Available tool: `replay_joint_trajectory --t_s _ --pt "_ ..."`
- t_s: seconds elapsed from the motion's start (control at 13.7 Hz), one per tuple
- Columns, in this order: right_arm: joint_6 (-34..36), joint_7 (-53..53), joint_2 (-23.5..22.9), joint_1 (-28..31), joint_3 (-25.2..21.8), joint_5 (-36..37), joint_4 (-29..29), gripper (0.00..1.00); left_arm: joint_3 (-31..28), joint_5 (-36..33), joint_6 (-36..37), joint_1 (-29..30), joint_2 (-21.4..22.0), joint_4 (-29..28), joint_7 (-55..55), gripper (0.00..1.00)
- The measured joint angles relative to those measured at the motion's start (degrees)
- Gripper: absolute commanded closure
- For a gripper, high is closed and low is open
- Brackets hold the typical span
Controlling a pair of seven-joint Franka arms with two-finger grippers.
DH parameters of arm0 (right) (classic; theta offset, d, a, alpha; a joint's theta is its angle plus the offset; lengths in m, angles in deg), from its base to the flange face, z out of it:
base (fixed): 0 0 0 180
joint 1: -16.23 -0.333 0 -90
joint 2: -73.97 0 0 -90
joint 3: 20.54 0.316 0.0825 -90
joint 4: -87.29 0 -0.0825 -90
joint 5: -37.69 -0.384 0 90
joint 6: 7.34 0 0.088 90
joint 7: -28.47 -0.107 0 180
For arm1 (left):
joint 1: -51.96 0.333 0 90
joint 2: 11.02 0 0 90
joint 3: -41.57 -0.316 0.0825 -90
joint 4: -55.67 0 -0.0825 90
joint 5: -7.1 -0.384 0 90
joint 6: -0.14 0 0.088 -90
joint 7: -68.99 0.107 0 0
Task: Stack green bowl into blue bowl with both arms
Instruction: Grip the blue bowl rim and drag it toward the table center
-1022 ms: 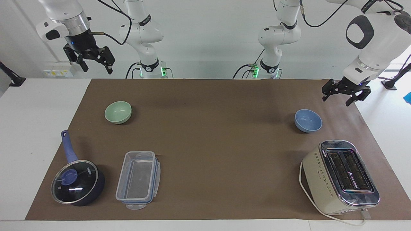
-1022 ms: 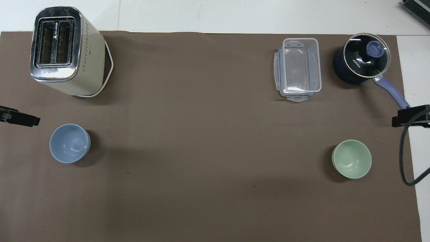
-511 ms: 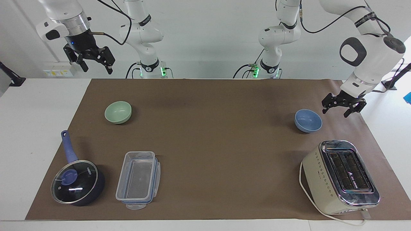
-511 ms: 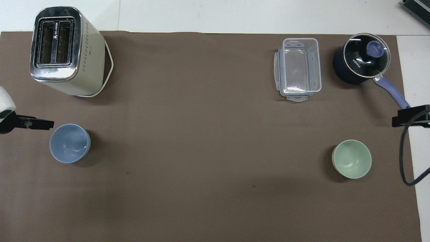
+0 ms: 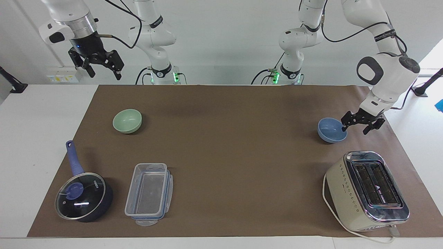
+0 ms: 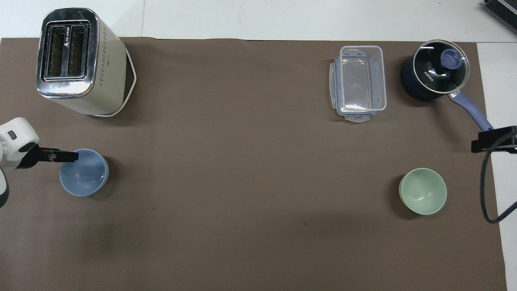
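Note:
The periwinkle blue bowl (image 5: 330, 131) (image 6: 84, 174) sits upright on the brown mat toward the left arm's end of the table. My left gripper (image 5: 354, 129) (image 6: 56, 155) is open and low at that bowl's rim. One fingertip (image 5: 343, 128) shows over the bowl's edge and the other stands outside it. The jaws hold nothing. The pale green bowl (image 5: 127, 120) (image 6: 423, 191) rests upright toward the right arm's end. My right gripper (image 5: 104, 71) (image 6: 494, 139) waits open and empty, high over the table's edge, apart from the green bowl.
A cream toaster (image 5: 367, 190) (image 6: 76, 60) stands farther from the robots than the blue bowl. A clear plastic container (image 5: 148, 193) (image 6: 357, 83) and a dark blue glass-lidded saucepan (image 5: 83, 195) (image 6: 434, 72) lie farther out than the green bowl. The brown mat (image 5: 235, 145) covers the table.
My left arm has swung down and in, bringing its open gripper from beside the mat's edge to the blue bowl's rim. The right arm and both bowls have not moved.

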Motion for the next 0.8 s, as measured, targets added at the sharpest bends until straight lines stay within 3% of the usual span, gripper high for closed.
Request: replay_joint_trajectory --t_s 0.22,0.29,0.36,0.44,0.51,0.58,0.8 --pt "0.00 0.00 0.00 0.00 0.00 0.00 0.00 0.00 0.03 0.48 -0.69 0.33 -0.14 -1.84 0.69 0.06" --pt "0.00 0.00 0.00 0.00 0.00 0.00 0.00 0.00 0.03 0.49 -0.68 0.55 -0.12 -2.52 0.91 0.21" --pt "0.00 0.00 0.00 0.00 0.00 0.00 0.00 0.00 0.01 0.52 -0.68 0.83 -0.07 -3.17 1.08 0.54" --pt "0.00 0.00 0.00 0.00 0.00 0.00 0.00 0.00 0.02 0.54 -0.68 1.12 -0.02 -3.61 1.31 0.76" --pt "0.00 0.00 0.00 0.00 0.00 0.00 0.00 0.00 0.01 0.55 -0.68 1.30 0.04 -3.85 1.43 0.91" --pt "0.00 0.00 0.00 0.00 0.00 0.00 0.00 0.00 0.01 0.57 -0.65 1.36 0.09 -3.92 1.49 1.00" --pt "0.00 0.00 0.00 0.00 0.00 0.00 0.00 0.00 0.13 0.58 -0.49 1.37 0.29 -3.92 1.66 1.00"
